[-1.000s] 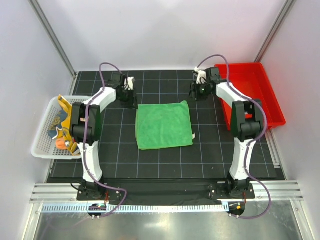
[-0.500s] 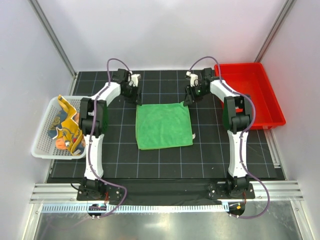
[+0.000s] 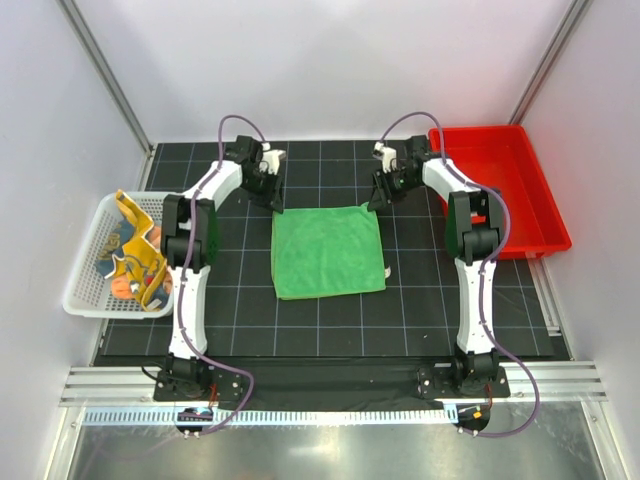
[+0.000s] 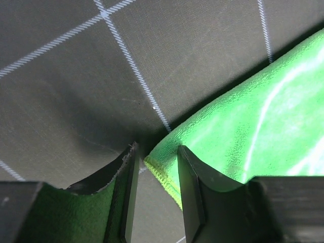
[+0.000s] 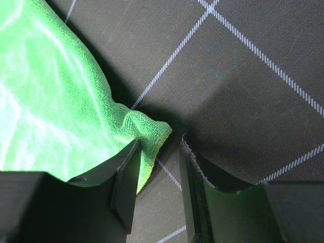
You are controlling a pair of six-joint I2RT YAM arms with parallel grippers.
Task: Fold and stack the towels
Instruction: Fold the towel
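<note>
From above you can't tell whether the left gripper (image 3: 274,203) or right gripper (image 3: 375,203) touches the green towel's (image 3: 328,250) far corners. Left of it, the basket's (image 3: 85,295) crumpled cloths (image 3: 135,262) are too small to tell apart.

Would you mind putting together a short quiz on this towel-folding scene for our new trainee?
1. True or false: the green towel lies spread flat on the mat.
2. Where does the yellow-orange towel lie? A) on the mat B) in the white basket C) on the green towel
3. At which corners of the green towel do the left pincer and the right pincer stand, and how are their jaws?
Key: 1 true; 2 B; 3 the two far corners, one each, jaws apart at the corner tip.
</note>
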